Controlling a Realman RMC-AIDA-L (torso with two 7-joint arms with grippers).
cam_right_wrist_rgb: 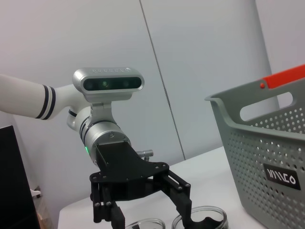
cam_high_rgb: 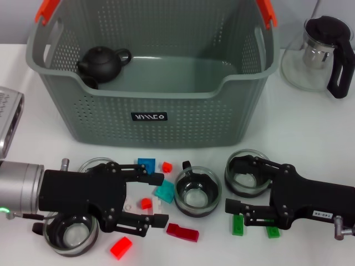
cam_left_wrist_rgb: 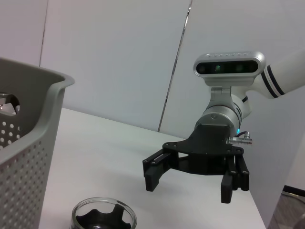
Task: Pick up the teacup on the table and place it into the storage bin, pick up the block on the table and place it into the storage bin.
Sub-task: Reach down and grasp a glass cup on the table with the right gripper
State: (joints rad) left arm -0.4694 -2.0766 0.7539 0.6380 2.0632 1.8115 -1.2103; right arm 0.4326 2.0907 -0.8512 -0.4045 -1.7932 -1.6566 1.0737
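Head view: the storage bin [cam_high_rgb: 166, 105], a grey-green perforated basket with orange-red handle ends, stands at the far centre of the white table [cam_high_rgb: 310, 133], with a small black teapot [cam_high_rgb: 102, 62] inside at its far left. A glass teapot with a black handle [cam_high_rgb: 321, 52] stands to the right of the bin. Near the bin lie several glass teacups: a centre teacup [cam_high_rgb: 198, 191], a right teacup [cam_high_rgb: 247, 172], a near-left teacup [cam_high_rgb: 70, 235] and a far-left teacup [cam_high_rgb: 94, 164] largely hidden behind the left gripper. Scattered blocks lie among them: a teal block [cam_high_rgb: 165, 192], a blue block [cam_high_rgb: 146, 163], small red blocks [cam_high_rgb: 167, 166], a dark red block [cam_high_rgb: 182, 232], a bright red block [cam_high_rgb: 121, 247] and green blocks [cam_high_rgb: 238, 225].

The left gripper [cam_high_rgb: 160, 199] lies low over the near-left table, jaws wide apart and holding nothing, with a small red block on the table below its fingers. The right gripper [cam_high_rgb: 228, 185] lies low at the near right, jaws wide apart and empty, its far finger over the right teacup.

Left wrist view: the right gripper [cam_left_wrist_rgb: 190, 183] appears across the table, fingers spread. Right wrist view: the left gripper [cam_right_wrist_rgb: 152, 210] appears likewise, fingers spread above two teacups.
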